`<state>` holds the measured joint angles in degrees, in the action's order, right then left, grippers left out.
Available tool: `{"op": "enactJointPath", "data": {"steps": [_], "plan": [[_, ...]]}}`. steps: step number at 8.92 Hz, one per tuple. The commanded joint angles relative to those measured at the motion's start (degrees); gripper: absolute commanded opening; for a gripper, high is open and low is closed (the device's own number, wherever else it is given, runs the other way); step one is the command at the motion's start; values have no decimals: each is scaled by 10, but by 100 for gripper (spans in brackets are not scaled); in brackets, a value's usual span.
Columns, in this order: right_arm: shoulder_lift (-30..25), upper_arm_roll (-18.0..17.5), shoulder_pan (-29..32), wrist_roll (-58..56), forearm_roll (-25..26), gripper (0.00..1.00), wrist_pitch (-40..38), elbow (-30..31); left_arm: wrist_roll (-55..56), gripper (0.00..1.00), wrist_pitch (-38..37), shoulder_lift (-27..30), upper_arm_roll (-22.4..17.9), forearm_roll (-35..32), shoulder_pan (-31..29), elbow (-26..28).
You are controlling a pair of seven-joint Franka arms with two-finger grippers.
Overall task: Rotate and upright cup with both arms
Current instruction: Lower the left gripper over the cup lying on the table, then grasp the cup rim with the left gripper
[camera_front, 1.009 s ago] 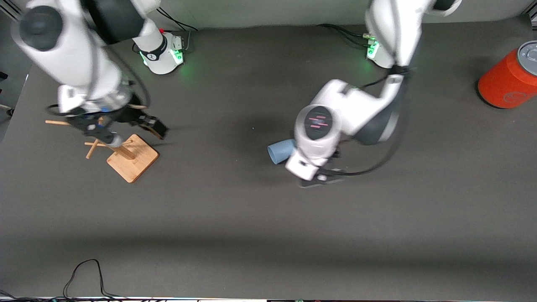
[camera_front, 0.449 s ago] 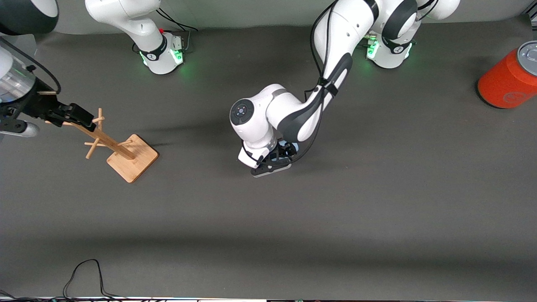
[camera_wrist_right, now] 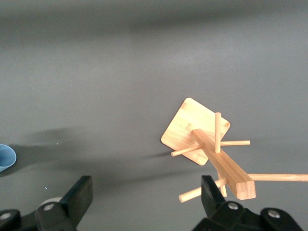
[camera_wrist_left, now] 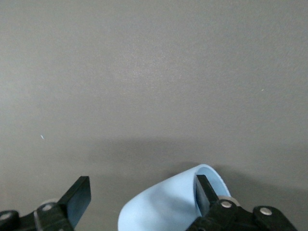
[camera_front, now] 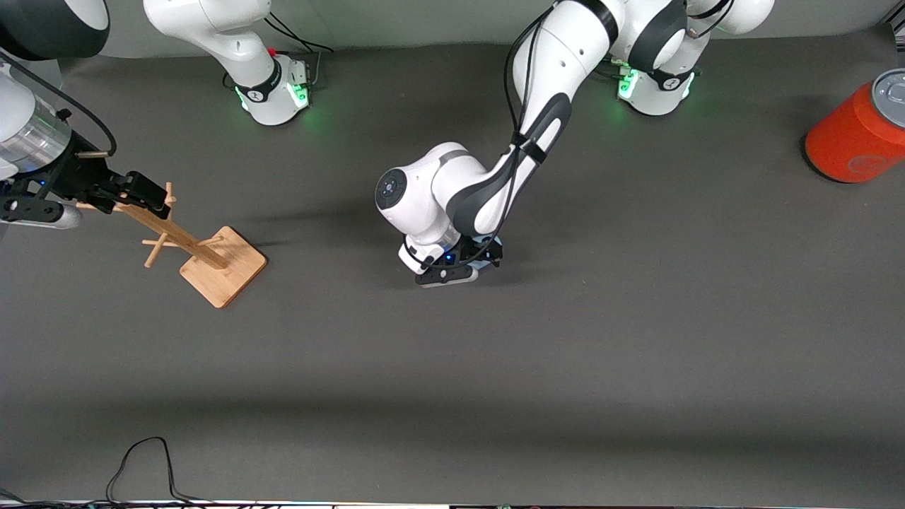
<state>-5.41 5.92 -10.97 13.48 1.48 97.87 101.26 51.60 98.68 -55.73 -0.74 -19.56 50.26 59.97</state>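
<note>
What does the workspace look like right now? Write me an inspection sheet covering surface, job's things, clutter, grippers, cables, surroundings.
Surface: dark grey table, bare over most of it.
Job's things: pale-blue cup lying on its side mid-table.
Clutter: wooden peg stand toward the right arm's end; orange can toward the left arm's end.
Grippers: left gripper open, low over the cup, one finger inside its mouth, not closed on it. Right gripper open, over the peg stand, holding nothing.
Cables: black cable loops at the table edge nearest the front camera; more by both arm bases.
Surroundings: pale grey wall behind the table's far edge.
</note>
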Motion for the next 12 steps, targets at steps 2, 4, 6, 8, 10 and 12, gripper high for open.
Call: {"op": "enactJointPath", "data": {"steps": [2,4,6,8,10,12], "plan": [[-9,-14,38,-54,-22,100,6,7,-117,59,-25,-6,-12,-21,5,-12],[-12,-23,49,-56,-38,100,2,7,-121,17,-42,-4,-11,-17,5,-13],[-14,-34,55,-55,-39,100,0,8,-107,32,-63,-1,-8,-6,6,-12],[-7,-33,54,-56,-36,100,3,8,-92,79,-68,-2,-8,0,7,-12],[-7,-30,54,-56,-29,100,4,5,-91,100,-70,-2,-8,2,7,-11],[-6,-29,54,-49,-28,100,4,3,-91,78,-70,-2,-8,1,12,4]]}}
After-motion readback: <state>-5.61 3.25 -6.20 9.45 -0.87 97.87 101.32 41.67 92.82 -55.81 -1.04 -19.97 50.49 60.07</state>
